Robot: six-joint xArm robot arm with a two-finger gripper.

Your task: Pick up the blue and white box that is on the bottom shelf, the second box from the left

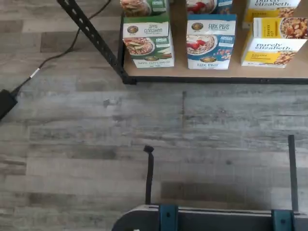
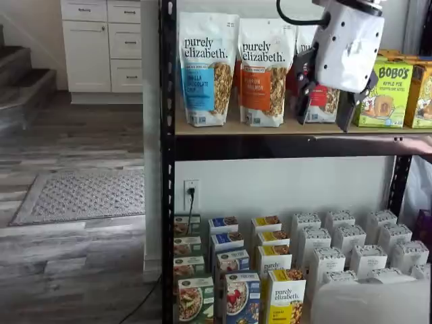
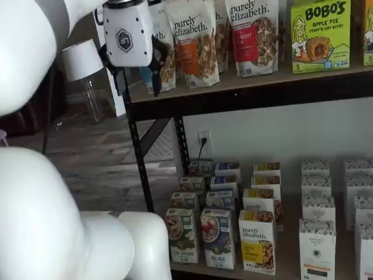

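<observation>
Pincer [image 2: 327,111] spread wide and empty, I hover high beside the upper tier's granola bags [image 2: 206,67], well above my target. The blue and white box [image 2: 241,295] stands upright at the front of the bottom shelf [image 1: 211,73], between the green-fronted box [image 2: 196,299] and the yellow box [image 2: 285,297], close on both sides. My descent risks nudging a neighbour or closing on the wrong front, since the three stand so tightly packed.

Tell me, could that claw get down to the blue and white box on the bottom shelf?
Probably yes. The gripper hangs open up by the top shelf, holding nothing. The blue and white box stands in the front row of the bottom shelf, with nothing before it.
</observation>
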